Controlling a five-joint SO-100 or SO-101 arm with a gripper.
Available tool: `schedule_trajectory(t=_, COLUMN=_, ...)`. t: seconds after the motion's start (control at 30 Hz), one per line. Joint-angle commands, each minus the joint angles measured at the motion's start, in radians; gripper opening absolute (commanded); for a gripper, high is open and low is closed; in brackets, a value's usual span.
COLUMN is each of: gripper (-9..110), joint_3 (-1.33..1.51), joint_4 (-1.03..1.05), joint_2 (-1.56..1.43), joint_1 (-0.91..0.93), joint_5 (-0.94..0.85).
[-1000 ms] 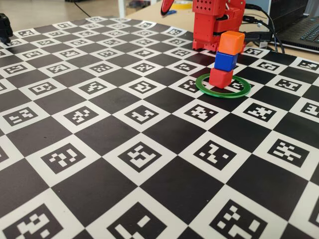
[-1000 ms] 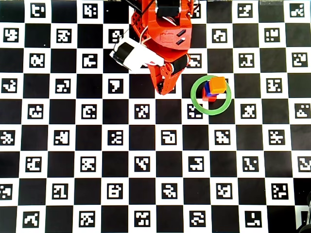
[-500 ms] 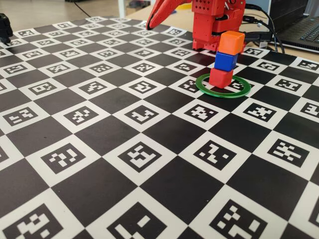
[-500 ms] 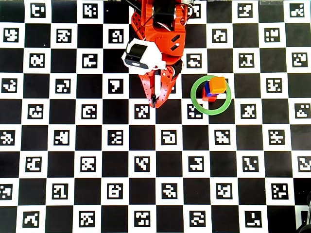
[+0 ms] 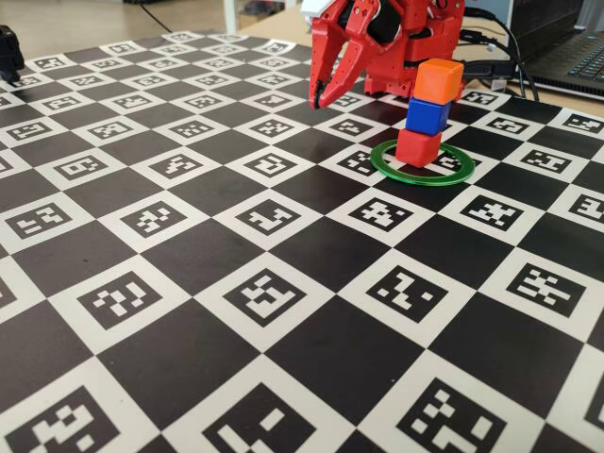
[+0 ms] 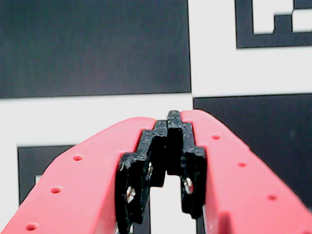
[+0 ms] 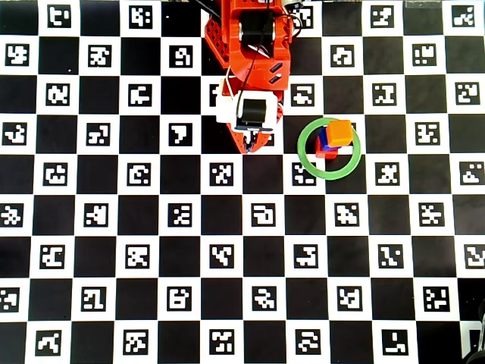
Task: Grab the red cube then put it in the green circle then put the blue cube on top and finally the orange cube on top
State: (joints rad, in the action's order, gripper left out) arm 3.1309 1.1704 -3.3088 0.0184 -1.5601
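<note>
Inside the green circle (image 5: 421, 162), in the upper right of the fixed view, stands a three-cube tower: the red cube (image 5: 418, 147) at the bottom resting on the board within the ring, the blue cube (image 5: 427, 115) on top of it, and the orange cube (image 5: 439, 79) topmost. The stack leans a little, each cube stepped slightly to the right of the one below. From above, the green circle (image 7: 308, 157) sits right of centre in the upper half of the frame; the orange cube (image 7: 339, 133) covers most of the stack, with slivers of the blue cube (image 7: 323, 137) and the red cube (image 7: 325, 153) showing at its left and lower edges. The tower sits near the middle of the ring's hollow.

Left of the ring, the gripper (image 5: 318, 100) points down at the checkered marker board (image 5: 236, 283), well clear of the cubes. In the wrist view the gripper (image 6: 171, 117) has its red fingers (image 6: 97, 170) drawn together, dark pads meeting at the tips with nothing between them. Overhead, the gripper (image 7: 248, 148) is mostly hidden beneath the arm's white camera housing (image 7: 250, 110), so its tips are hard to make out there.
</note>
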Motion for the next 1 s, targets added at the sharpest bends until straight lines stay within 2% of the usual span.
schedule_trajectory(t=0.0, gripper=-6, joint_3=0.055, joint_4=0.064, joint_2=-0.049, joint_1=-0.015, joint_5=-0.026)
schedule_trajectory(t=0.37, gripper=-6, joint_3=0.055, joint_4=0.184, joint_2=-0.049, joint_1=-0.008, joint_5=-0.023)
schedule_trajectory(t=0.43, gripper=-6, joint_3=0.055, joint_4=0.187, joint_2=-0.049, joint_1=-0.008, joint_5=0.032)
schedule_trajectory(t=0.97, gripper=-6, joint_3=0.055, joint_4=0.187, joint_2=-0.049, joint_1=-0.008, joint_5=0.031)
